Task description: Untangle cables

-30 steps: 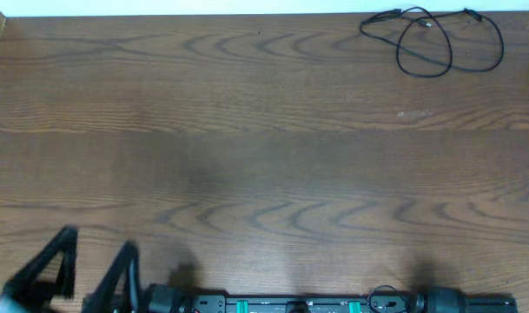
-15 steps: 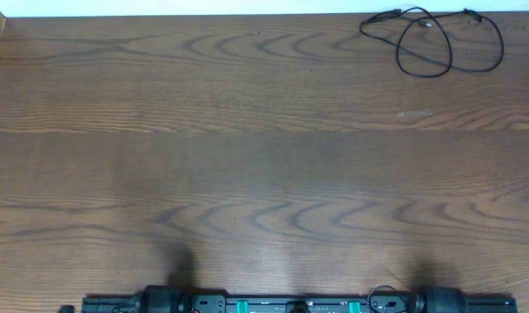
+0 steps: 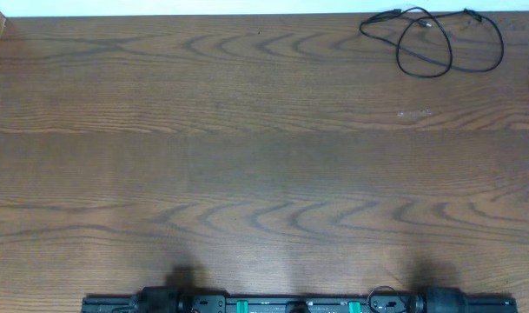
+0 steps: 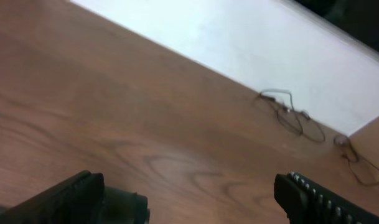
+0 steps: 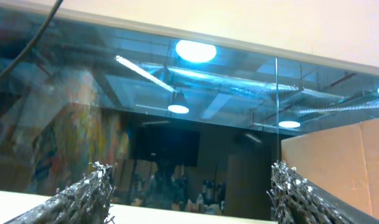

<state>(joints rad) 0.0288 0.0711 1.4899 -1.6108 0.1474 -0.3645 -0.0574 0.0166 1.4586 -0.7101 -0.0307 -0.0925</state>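
Well, on my left wrist feed the left gripper (image 4: 189, 186) stands wide apart, one finger (image 4: 77, 196) in the lower left corner of the frame and the other in the lower right. Only the bare wood of the table (image 4: 114, 112) and a black part of my base show between them, and it has hold of nothing. Toward the upper right of that view I see a loose black cable (image 4: 290, 113) lying on the wood close to the white wall (image 4: 239, 37) beyond the table's far edge. A second cable (image 4: 356, 163) lies just right of it, near the frame's right edge. The two look apart, but the picture is too soft for me to be sure.

From overhead, the left and middle of the frame show wood grain, and the base rail (image 3: 290, 304) runs along the bottom edge. The black cable sits in the upper right corner, its loops crossing one another, small plug ends at the top. A sliver of the second cable shows at the right edge.

On my right wrist feed the right gripper (image 5: 192, 180) points up off the table toward ceiling lights (image 5: 195, 51) seen through glass, with a cardboard panel (image 5: 338, 155) at right. Its jaws are spread wide, gripping nothing.
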